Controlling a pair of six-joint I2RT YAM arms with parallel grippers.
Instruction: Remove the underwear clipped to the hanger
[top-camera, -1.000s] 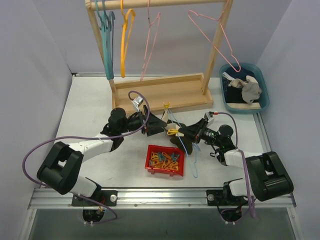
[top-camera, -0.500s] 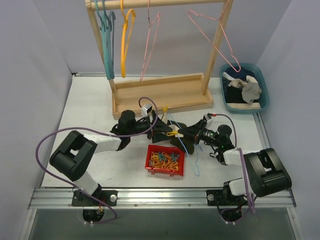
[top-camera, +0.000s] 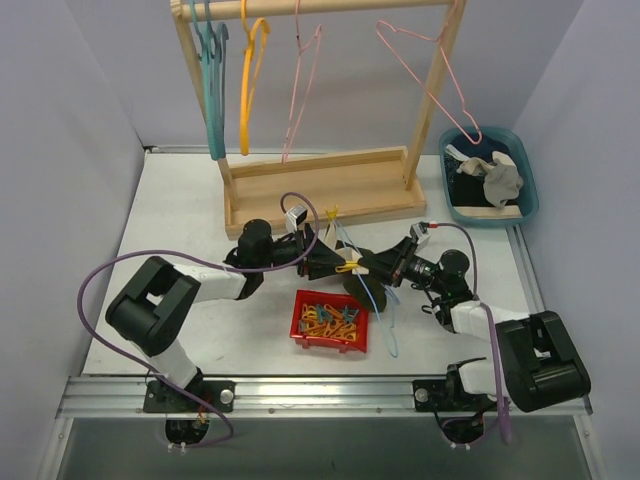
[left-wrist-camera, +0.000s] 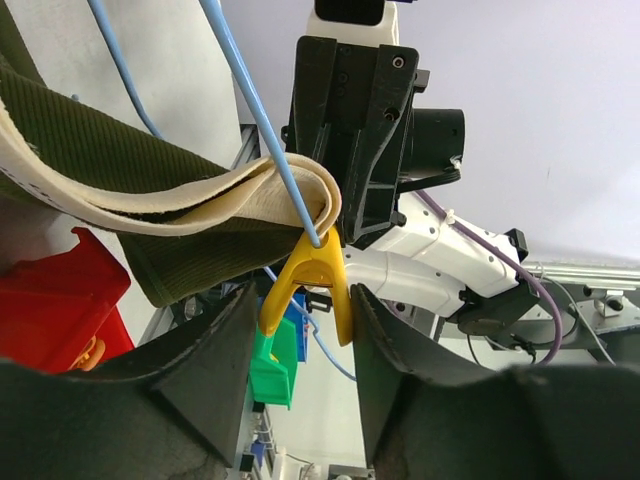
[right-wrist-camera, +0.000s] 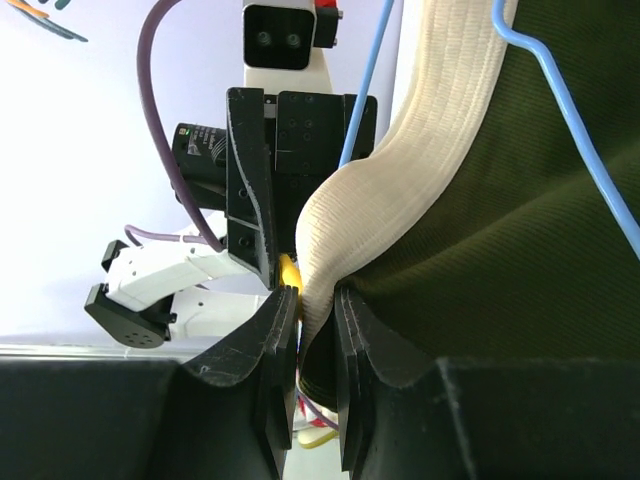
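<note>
We are working at mid-worktop (top-camera: 170, 230), in front of the rack (top-camera: 320, 185), where both arms are meeting over one blue hanger (left-wrist-camera: 265, 125). The underwear (top-camera: 332, 264) in hand is the dark olive pair. It is stretching between the two grippers just behind the red bin (top-camera: 297, 318), and we cannot tell whether it is clear of the surface. Its pale waistband (left-wrist-camera: 200, 205) is folding over the wire, and a yellow clip (left-wrist-camera: 305, 275) is pinning it there. The right gripper (right-wrist-camera: 312, 295) is clamping shut on the waistband's fold, just beside the clip, steadying the cloth. The left gripper (left-wrist-camera: 303, 295) is sitting half-closed about the clip, with one finger against each handle as far as the wrist view lets us judge. The clip's mouth is biting wire and band, so we are reading this step as the unclipping, begun but not done. The next move is calling for a firmer squeeze on the handles until the mouth is gaping, then a pull straight off the wire while the right side is holding the band. The handles are narrow and splayed, so we are expecting them to slip if the squeeze goes off-centre. A yellow bit (top-camera: 333, 212) farther along the hanger may be a second clip, but it is too small to tell. Bunched cloth (top-camera: 497, 178) is lying in the blue basin (top-camera: 528, 180); we are taking that as the drop-off for this pair.
</note>
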